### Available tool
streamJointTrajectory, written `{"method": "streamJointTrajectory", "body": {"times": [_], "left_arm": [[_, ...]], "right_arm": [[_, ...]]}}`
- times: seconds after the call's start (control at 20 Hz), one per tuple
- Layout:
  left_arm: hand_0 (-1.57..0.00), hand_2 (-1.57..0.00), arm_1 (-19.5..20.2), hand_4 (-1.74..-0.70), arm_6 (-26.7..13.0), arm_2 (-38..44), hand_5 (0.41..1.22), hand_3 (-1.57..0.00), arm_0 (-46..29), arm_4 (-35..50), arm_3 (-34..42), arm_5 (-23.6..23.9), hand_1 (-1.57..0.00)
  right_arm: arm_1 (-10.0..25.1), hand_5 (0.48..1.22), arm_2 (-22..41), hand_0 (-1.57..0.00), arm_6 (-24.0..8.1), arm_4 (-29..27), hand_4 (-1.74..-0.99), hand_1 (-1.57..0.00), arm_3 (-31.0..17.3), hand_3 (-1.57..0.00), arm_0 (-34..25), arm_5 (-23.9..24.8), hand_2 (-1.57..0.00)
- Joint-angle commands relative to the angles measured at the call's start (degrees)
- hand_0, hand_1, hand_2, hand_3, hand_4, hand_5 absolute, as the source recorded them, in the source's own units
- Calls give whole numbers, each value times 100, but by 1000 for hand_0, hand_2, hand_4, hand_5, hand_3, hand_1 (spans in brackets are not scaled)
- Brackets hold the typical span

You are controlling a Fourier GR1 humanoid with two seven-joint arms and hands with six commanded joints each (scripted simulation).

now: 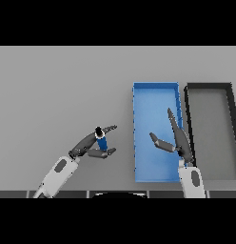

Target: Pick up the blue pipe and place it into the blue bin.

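You are looking down at a grey worktop (pixel 58 90) where the left hand (pixel 91 145) is reaching in from the lower left and is closing on the blue pipe (pixel 101 141). The fingers (pixel 108 129) are stretching out nearly straight on the pipe's far side while the thumb is open on its near side, so the short blue pipe with its dark upper end is sitting between them, not yet gripped, standing roughly upright with a slight tilt. The pipe is lying to the left of the blue bin (pixel 155 88), near its left wall but apart from it, and outside it. You are seeing the right hand (pixel 179 143) hovering over the right half of the blue bin, its fingers stretching out straight toward the far end and its thumb spreading off to the left, gripping nothing. A dark grey bin (pixel 209 86) is sitting just beside the blue bin on its right, the two walls nearly touching.
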State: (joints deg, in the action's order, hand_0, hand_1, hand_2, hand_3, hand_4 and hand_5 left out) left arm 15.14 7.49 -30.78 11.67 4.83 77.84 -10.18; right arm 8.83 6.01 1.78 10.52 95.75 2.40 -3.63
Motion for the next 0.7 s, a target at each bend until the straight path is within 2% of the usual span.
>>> {"method": "streamJointTrajectory", "body": {"times": [0.0,0.05,0.1,0.2,0.3,0.4,0.5,0.65], "left_arm": [[1,-269,-123,-1217,-124,47,635,-202,80,143,-67,-40,-118],[-39,-417,-185,-1268,-130,51,675,-345,63,227,-92,-89,-248],[-179,-578,-243,-1301,-97,70,784,-590,34,321,-111,-132,-411],[-648,-936,-376,-1450,-35,54,941,-914,5,270,-129,-24,-828],[-981,-1164,-401,-1551,-4,24,1042,-1112,-46,232,-58,-32,-1095],[-1193,-1311,-412,-1617,-22,-75,1106,-1258,-58,185,21,9,-1266],[-1329,-1404,-397,-1561,-4,-169,1148,-1370,-105,66,102,121,-1376],[-1447,-1486,-448,-1512,259,-210,1183,-1468,-113,-127,48,219,-1471]], "right_arm": [[-15,556,22,1,50,-16,-1188,1,28,1,45,-26,1],[-62,560,23,1,86,-41,-1196,1,26,1,66,-12,1],[-50,560,1,1,49,-37,-1192,1,34,1,86,9,1],[-7,562,-28,1,109,-66,-1189,1,30,1,108,-20,1],[12,562,-54,1,109,-49,-1182,1,2,1,65,4,1],[-28,561,11,1,101,3,-1178,1,26,1,68,15,1],[-43,559,16,1,33,31,-1176,1,-46,1,37,28,1],[-24,558,-19,1,86,-15,-1171,1,-65,1,8,8,1]]}}
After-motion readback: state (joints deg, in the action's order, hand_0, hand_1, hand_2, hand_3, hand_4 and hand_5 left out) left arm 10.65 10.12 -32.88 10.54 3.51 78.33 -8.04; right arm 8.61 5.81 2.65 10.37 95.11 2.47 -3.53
